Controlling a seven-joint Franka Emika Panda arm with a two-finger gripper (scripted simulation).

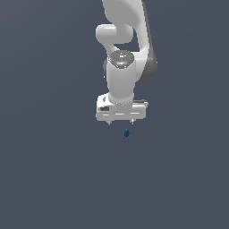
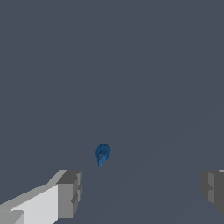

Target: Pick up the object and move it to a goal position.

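Below your gripper (image 1: 120,121) the object (image 1: 126,133), tiny and dark blue, lies on the grey floor (image 1: 53,179); your jaws stand spread wide, touching nothing; no container shows anywhere.

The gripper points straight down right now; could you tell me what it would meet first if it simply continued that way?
Probably the bare floor. The gripper is open, and the blue object seems to lie slightly off the line between its fingers, though depth is unclear.
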